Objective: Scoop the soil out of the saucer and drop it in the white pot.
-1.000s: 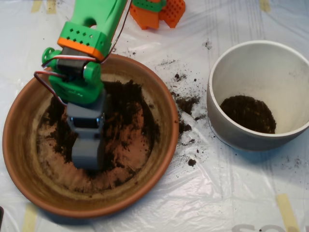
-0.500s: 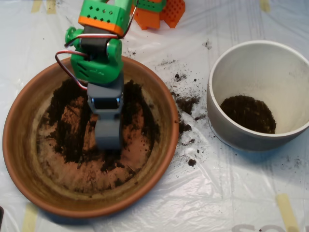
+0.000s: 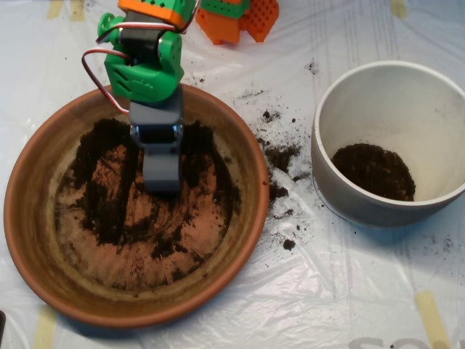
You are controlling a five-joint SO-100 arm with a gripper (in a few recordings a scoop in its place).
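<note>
The terracotta saucer (image 3: 240,156) fills the left half of the overhead view. Dark soil (image 3: 102,189) lies in it in smeared rings and clumps, with bare orange patches showing through. My grey scoop (image 3: 161,166) hangs over the saucer's upper middle below the green wrist (image 3: 143,69). Its halves are part open, and what is inside them is hidden. The white pot (image 3: 341,196) stands to the right, apart from the saucer, with a dark mound of soil (image 3: 374,171) at its bottom.
Spilled soil crumbs (image 3: 280,156) lie on the clear plastic sheet between saucer and pot. Orange printed parts (image 3: 240,18) sit at the top edge behind the arm. Strips of tape (image 3: 432,316) mark the sheet near the lower right.
The scoop has pulled back from the saucer's lower middle towards its upper rim and shifted a little right. It left scraped tracks and bare patches in the soil.
</note>
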